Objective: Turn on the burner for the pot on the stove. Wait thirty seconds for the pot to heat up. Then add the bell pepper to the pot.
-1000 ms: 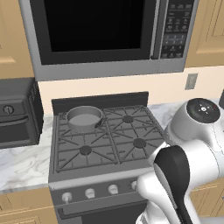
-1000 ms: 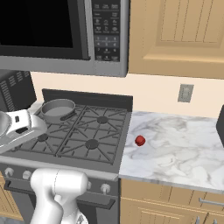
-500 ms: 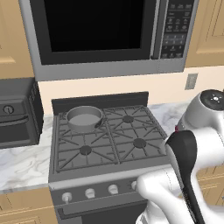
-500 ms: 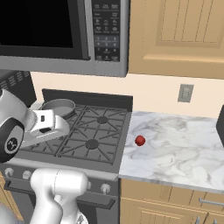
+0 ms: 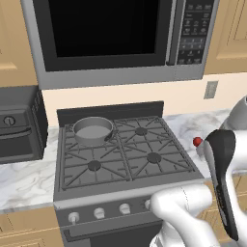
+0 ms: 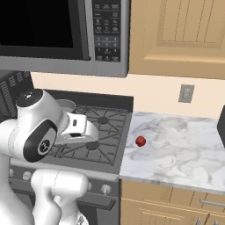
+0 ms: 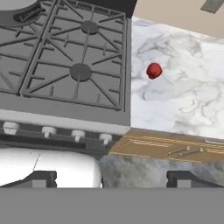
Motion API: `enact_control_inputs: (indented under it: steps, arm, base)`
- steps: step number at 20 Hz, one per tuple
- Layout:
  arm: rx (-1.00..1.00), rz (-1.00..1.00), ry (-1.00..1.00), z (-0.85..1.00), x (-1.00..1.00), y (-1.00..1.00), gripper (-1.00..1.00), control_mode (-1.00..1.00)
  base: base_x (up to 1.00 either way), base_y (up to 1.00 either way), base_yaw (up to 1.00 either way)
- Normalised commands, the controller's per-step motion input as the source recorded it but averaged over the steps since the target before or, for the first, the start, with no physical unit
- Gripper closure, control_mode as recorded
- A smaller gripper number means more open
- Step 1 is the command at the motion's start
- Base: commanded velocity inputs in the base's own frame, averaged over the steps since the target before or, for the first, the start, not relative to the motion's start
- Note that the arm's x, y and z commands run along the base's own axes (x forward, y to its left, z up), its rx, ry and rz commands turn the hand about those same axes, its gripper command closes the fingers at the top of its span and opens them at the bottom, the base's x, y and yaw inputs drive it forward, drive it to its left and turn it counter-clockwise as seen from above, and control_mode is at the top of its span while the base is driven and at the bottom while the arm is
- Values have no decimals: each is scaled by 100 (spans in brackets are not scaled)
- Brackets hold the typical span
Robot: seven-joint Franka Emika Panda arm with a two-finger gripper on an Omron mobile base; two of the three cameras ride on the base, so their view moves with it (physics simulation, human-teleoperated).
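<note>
The grey pot point(image 5: 91, 130) stands on the back left burner of the dark stove point(image 5: 144, 166); its rim also shows in the hand view point(image 7: 13, 8) and behind my arm point(image 6: 66, 104). The small red bell pepper point(image 5: 197, 141) point(image 6: 140, 141) point(image 7: 153, 70) lies on the marble counter just right of the stove. My gripper point(image 7: 111, 179) hovers high in front of the stove's front right corner, open, with nothing between its fingertips point(image 7: 39, 178). It is well apart from both pepper and pot.
Pale knobs point(image 5: 99, 212) point(image 7: 48, 130) line the stove's front. A dark toaster oven point(image 5: 17, 125) stands on the left counter and a microwave point(image 5: 111, 34) hangs above the stove. Marble counter point(image 6: 184, 154) stretches right to a dark appliance point(image 6: 222, 125). Wooden drawers point(image 7: 175, 148) sit below the counter.
My arm has swung up and to the right, bringing the hand over the stove's front right area. Pot and bell pepper have not moved. The gripper stays open.
</note>
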Motion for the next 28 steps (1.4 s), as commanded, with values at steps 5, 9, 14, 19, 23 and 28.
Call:
enact_control_inputs:
  steps: [5,9,14,19,23,28]
  arm:
    - [5,-16,-2,-8,5,-65,-100,-100]
    - [9,-16,-2,-2,4,-66,-100,-100]
    - [8,-14,-3,0,0,-58,-100,-100]
    - [7,-9,-4,0,0,-46,-100,-100]
    - [6,-6,-3,0,1,-38,-100,-100]
    - [2,0,0,0,0,-26,-100,-100]
  base:
    - [0,0,0]
    - [0,0,0]
    - [0,0,0]
    - [0,0,0]
    - [0,0,0]
    - [0,0,0]
